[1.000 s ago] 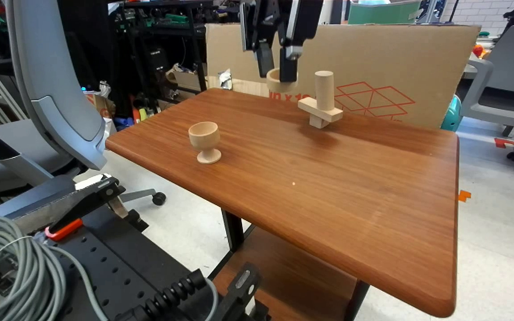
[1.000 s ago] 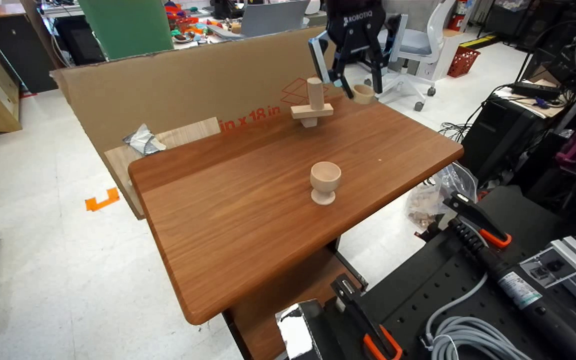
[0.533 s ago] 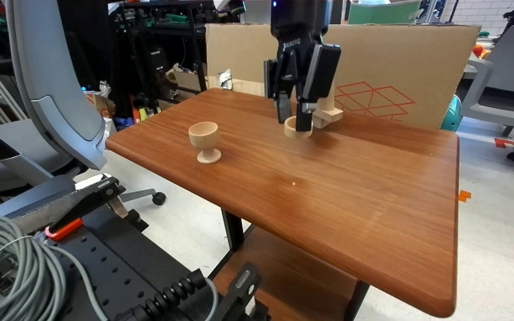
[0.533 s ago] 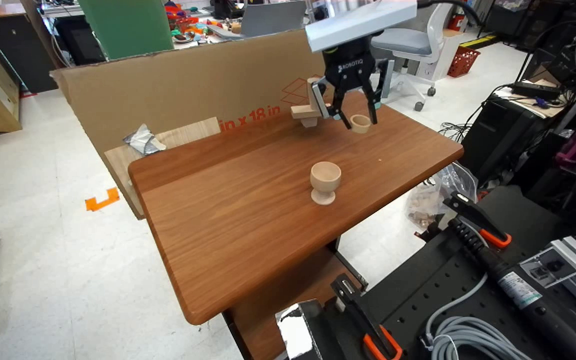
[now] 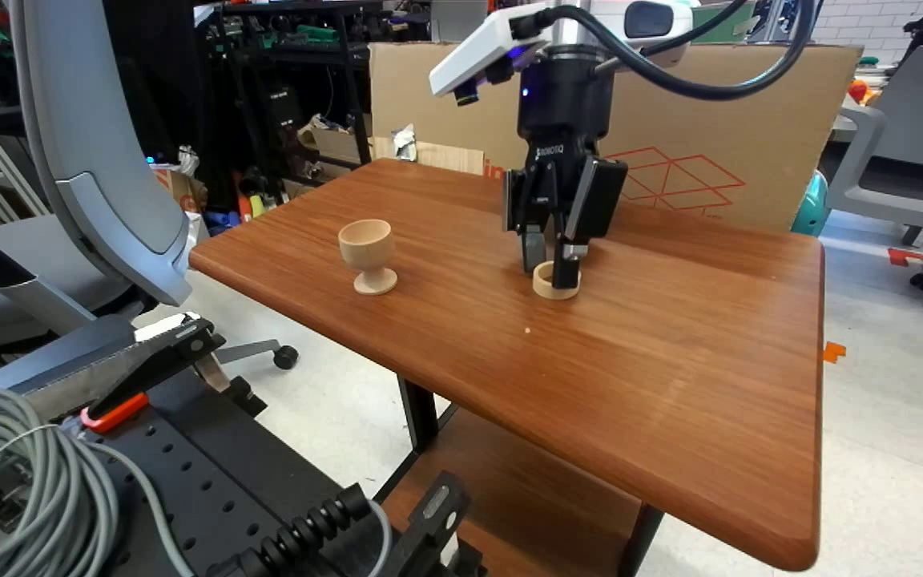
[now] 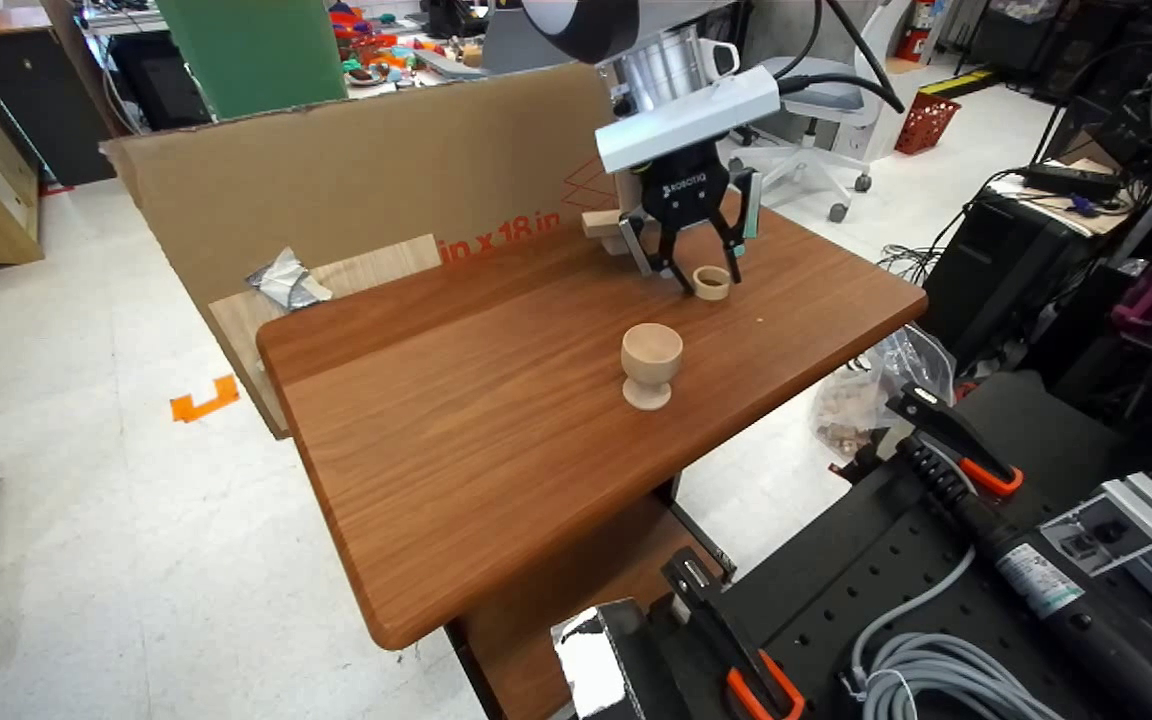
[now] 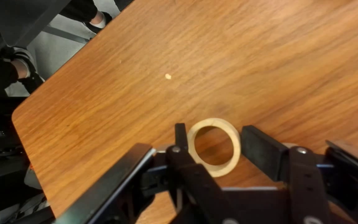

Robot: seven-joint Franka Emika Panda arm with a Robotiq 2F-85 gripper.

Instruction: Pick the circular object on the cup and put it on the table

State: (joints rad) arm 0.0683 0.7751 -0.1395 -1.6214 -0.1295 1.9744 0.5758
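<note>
Gripper (image 7: 213,134) pinched wooden ring (image 7: 218,170) at or just above table (image 5: 630,401); likely placing step, next needed sure contact, then release.

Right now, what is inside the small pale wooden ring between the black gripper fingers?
Inside the ring, the wrist view shows reddish-brown wooden tabletop. The patch directly under the ring's wall is covered and cannot be seen.

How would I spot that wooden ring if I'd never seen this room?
Find the big brown table. A black end effector points down at it, straddling the ring, which is small, pale and round. The cup on that table is pale too, but has a bowl and foot; the ring is just a low band with an open hole.
</note>
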